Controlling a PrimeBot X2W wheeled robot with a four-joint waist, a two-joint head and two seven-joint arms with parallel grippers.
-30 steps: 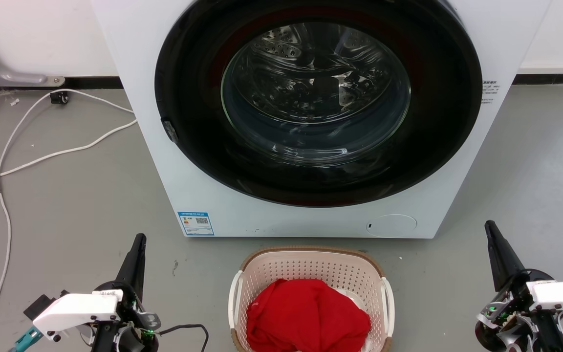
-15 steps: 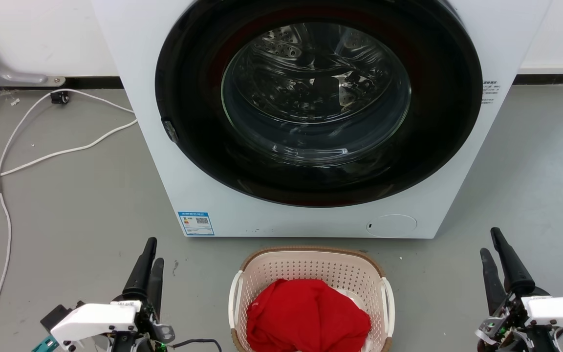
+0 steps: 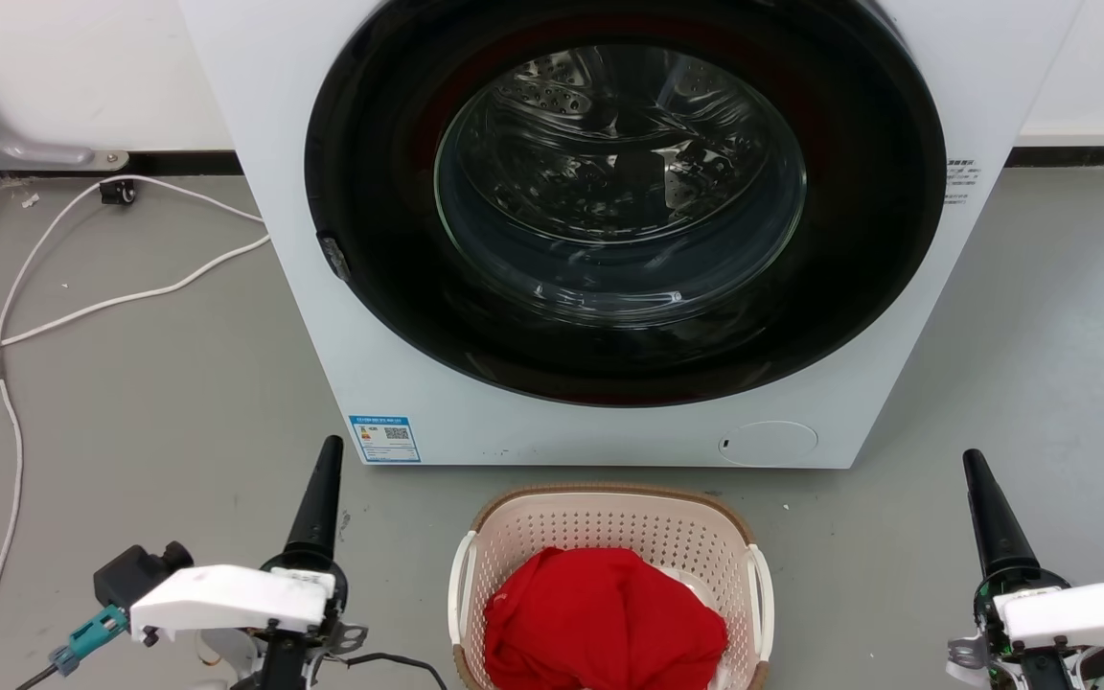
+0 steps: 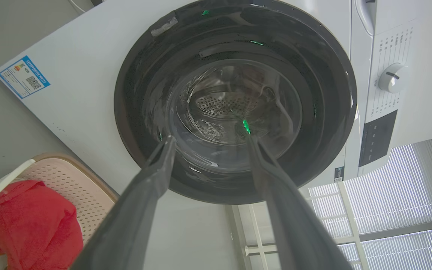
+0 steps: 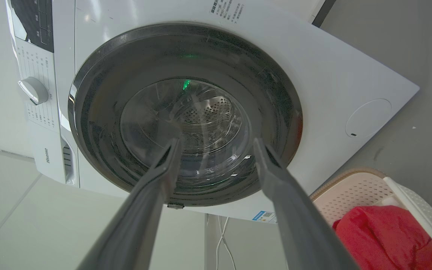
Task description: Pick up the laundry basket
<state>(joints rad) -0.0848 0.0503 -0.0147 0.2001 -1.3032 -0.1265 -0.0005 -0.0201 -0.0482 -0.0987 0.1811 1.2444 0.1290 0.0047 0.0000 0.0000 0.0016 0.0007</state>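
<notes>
Laundry basket (image 3: 609,522) on the floor (image 3: 130,402) before the washer (image 3: 255,144), holding a red cloth (image 3: 600,613). It is flanked by left gripper (image 4: 209,144) and right gripper (image 5: 216,144), fingers spread, empty. Both white handles (image 3: 457,585) are best gripped together and raised evenly, so tilting is avoided.

I list: laundry basket (image 3: 609,527) on floor (image 3: 130,412) just before washer (image 3: 255,144), cloth (image 3: 600,613) inside; left gripper (image 3: 327,455) at its left, right gripper (image 3: 976,465) well right, cable (image 3: 82,307) far left.
</notes>
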